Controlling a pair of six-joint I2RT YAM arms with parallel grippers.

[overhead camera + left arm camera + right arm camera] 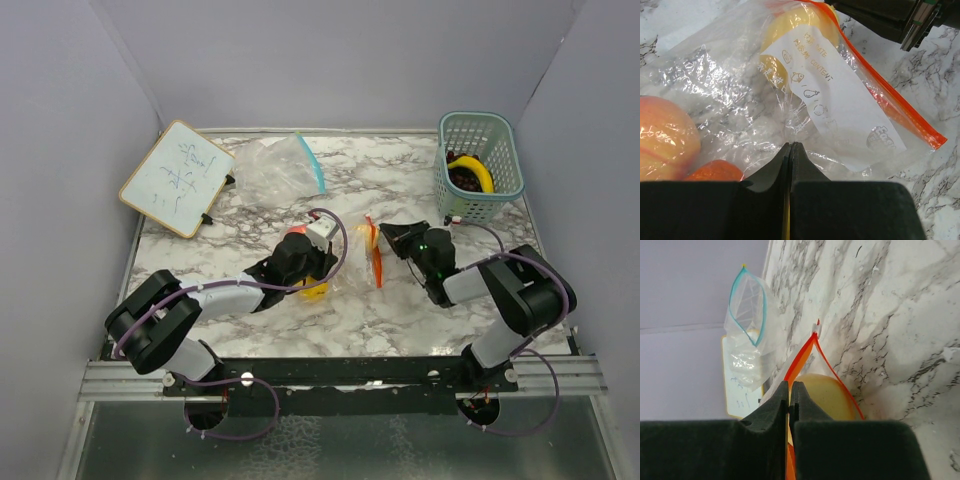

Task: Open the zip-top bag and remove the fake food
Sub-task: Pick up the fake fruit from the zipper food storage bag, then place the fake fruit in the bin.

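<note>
Lying at the middle of the desk (400, 315) between both arms, the zip-top bag (351, 271) held the fake food (665, 137). Left jaws were pinched shut on its thin, slippery film; right jaws were clamped on the stiffer orange zip strip (912, 120), likely the surest hold.

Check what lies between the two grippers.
The orange-zip bag, fake food inside, stretches between left gripper and right gripper; the top view shows it.
</note>
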